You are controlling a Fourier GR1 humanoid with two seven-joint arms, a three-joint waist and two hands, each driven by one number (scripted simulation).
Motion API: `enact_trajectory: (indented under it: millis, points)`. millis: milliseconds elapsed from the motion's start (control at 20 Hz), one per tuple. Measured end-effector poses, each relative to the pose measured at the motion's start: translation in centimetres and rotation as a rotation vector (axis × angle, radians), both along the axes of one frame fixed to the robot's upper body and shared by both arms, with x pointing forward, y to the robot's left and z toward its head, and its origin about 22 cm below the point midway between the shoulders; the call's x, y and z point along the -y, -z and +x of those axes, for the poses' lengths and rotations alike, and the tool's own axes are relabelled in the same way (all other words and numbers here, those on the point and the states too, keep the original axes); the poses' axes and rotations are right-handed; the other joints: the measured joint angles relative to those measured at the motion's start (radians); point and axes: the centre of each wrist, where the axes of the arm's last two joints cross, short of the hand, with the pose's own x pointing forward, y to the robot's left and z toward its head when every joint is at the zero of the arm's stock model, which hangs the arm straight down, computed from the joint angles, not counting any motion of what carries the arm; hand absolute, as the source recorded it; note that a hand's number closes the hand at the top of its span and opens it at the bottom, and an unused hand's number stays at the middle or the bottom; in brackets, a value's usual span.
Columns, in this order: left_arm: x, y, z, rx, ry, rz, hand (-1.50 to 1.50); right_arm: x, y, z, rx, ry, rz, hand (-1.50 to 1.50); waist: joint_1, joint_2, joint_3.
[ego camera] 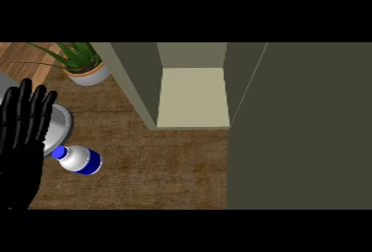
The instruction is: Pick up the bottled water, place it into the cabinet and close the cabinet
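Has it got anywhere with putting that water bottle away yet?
Barely begun. Done: nothing, though the cabinet already stands open. In hand: nothing; the bottled water sits on the counter beside the open left hand. Left: grasping it, shelving it, shutting the door.

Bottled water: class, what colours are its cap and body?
The bottled water has a blue cap and a white body with a blue band; head view.

The bottled water (pixel 78 160) lies left of the cabinet (pixel 192 97), before a plate (pixel 65 123) and a plant (pixel 81 63).
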Motion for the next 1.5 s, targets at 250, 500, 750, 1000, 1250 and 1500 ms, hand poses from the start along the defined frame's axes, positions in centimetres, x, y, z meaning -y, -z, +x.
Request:
enact_trajectory:
  millis: [250, 500, 750, 1000, 1250, 1500]
  points:
    - [-0.8, -0.3, -0.9, 0.011, -0.205, -0.005, -1.50, 0.8, 0.3, -1.7, -0.044, 0.024, -0.027, -1.50, 0.005, 0.006, -0.013]
    - [-1.4, 0.6, -2.9, -0.073, -0.402, -0.209, -1.50, 0.8, 1.2, -3.6, -0.149, -0.072, 0.018, -1.50, 0.011, 0.005, -0.017]
    - [-0.5, 0.7, -5.4, -0.117, -0.472, -0.312, -1.50, 0.8, -0.1, -7.1, -0.196, -0.132, 0.039, -1.50, 0.006, 0.007, -0.018]
    - [1.1, -0.3, -8.2, -0.126, -0.494, -0.350, -1.50, 1.6, 0.0, -10.0, -0.233, -0.147, 0.027, -1.50, 0.001, 0.007, -0.018]
    - [2.3, -0.4, -10.0, -0.143, -0.507, -0.359, -1.50, 1.7, 0.3, -10.7, -0.243, -0.145, 0.029, -1.50, 0.004, 0.008, -0.018]
    - [3.0, 0.2, -10.7, -0.153, -0.519, -0.368, -1.50, 1.7, 0.5, -11.3, -0.258, -0.146, 0.035, -1.50, 0.004, 0.008, -0.018]
